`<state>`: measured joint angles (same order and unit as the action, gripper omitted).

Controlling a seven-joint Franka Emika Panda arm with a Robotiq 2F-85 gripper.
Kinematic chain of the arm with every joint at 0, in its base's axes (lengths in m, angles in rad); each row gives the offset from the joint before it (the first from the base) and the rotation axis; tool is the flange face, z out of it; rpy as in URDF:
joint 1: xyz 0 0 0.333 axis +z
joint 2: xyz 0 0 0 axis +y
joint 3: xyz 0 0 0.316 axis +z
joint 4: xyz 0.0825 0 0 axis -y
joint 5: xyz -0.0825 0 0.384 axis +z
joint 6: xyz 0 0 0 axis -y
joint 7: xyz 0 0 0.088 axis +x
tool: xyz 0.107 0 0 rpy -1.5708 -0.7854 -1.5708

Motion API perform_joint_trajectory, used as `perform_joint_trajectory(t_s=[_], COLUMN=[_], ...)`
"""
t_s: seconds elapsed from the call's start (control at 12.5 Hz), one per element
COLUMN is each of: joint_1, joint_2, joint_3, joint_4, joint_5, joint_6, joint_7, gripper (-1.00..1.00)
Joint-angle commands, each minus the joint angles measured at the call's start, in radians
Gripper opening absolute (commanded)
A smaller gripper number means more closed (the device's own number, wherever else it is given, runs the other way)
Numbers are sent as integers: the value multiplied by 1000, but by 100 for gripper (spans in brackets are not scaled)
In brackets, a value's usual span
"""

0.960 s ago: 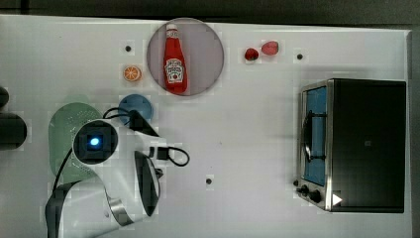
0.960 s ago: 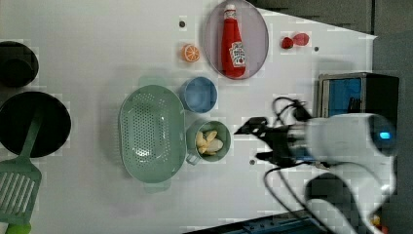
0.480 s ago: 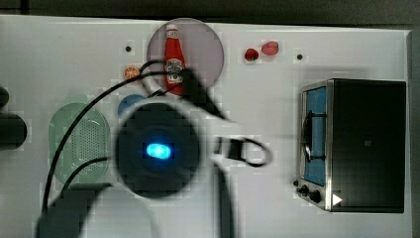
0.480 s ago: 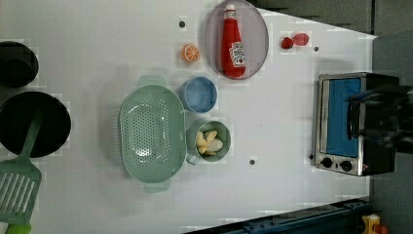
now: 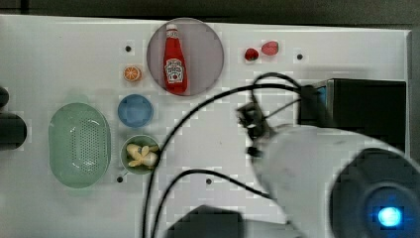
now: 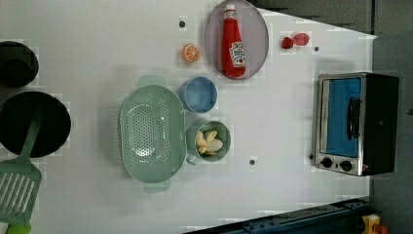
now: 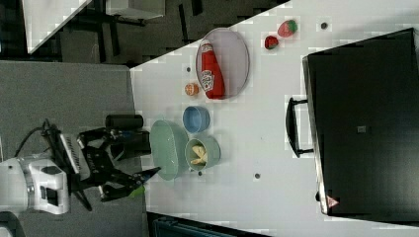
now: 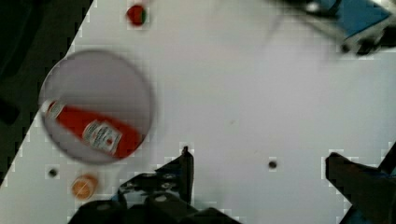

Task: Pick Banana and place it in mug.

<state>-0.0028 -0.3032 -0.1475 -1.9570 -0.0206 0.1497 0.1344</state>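
Banana [image 6: 208, 143] is being held inside the mug [image 6: 221, 130].
The gripper [image 8: 261, 170], fingers spread wide and empty, is being cropped in the wrist view.

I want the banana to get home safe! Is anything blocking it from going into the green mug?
Nothing blocks it. The banana already lies inside the green mug, beside the blue cup and the colander.
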Motion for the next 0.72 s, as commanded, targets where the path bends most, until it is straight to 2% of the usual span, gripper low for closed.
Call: perform_joint_trajectory(t_s=[0.08,0.32,0.72], joint_1=[32,32,32], joint_2=[24,27,32], joint_3=[13,17,19], joint_4=[-27,-28,-29], joint_5=[18,-8,-8], joint_6=[-14,-77,-73], joint_7=[-121,-121,-121], gripper=[100,100,100])
